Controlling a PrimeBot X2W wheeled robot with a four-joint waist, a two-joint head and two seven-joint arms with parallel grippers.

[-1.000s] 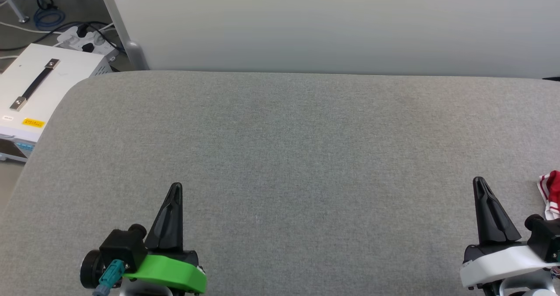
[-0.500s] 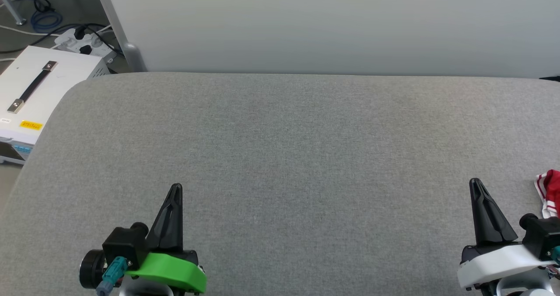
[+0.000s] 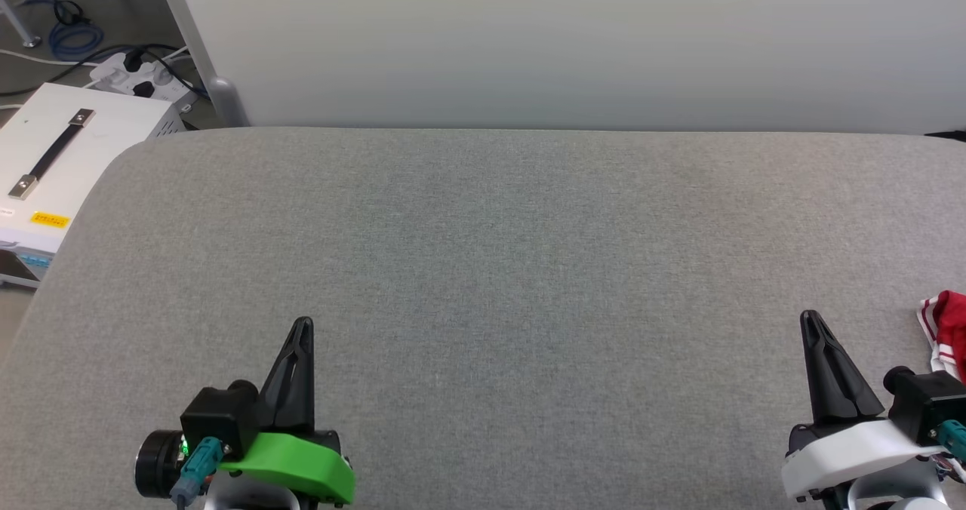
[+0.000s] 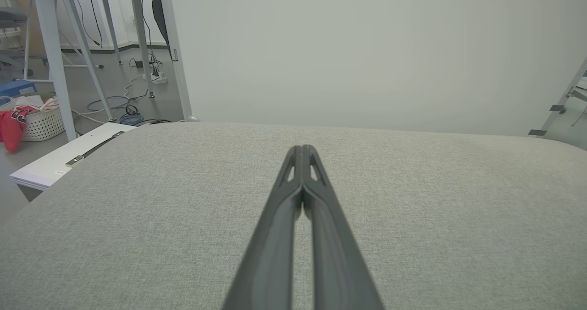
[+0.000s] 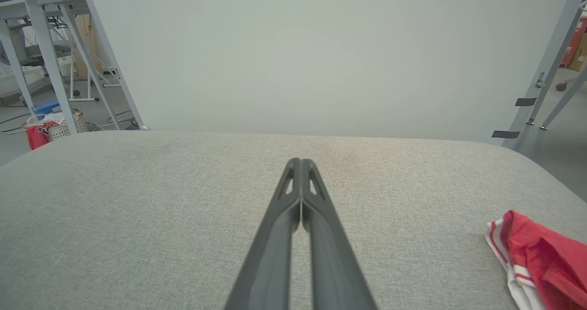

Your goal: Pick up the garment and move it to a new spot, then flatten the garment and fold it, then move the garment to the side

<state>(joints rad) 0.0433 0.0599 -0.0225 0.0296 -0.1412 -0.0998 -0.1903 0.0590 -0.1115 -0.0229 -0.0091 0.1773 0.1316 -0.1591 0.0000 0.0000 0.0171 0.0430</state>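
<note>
The garment, red with white striped trim, lies bunched at the far right edge of the grey fabric table; most of it runs out of frame. In the right wrist view the garment sits low at the right, apart from the fingers. My right gripper is shut and empty, a little to the left of the garment. My left gripper hovers shut and empty over the table's near left. Both pairs of fingers are pressed together in the wrist views, at the left gripper and the right gripper.
A white partition wall stands along the table's far edge. A white case with a black handle sits off the table's left corner, with cables and a power strip behind it. A basket with red cloth stands on the floor.
The head camera has shifted a little, so the whole picture slid left. Both grippers stay shut and the garment lies where it was.
</note>
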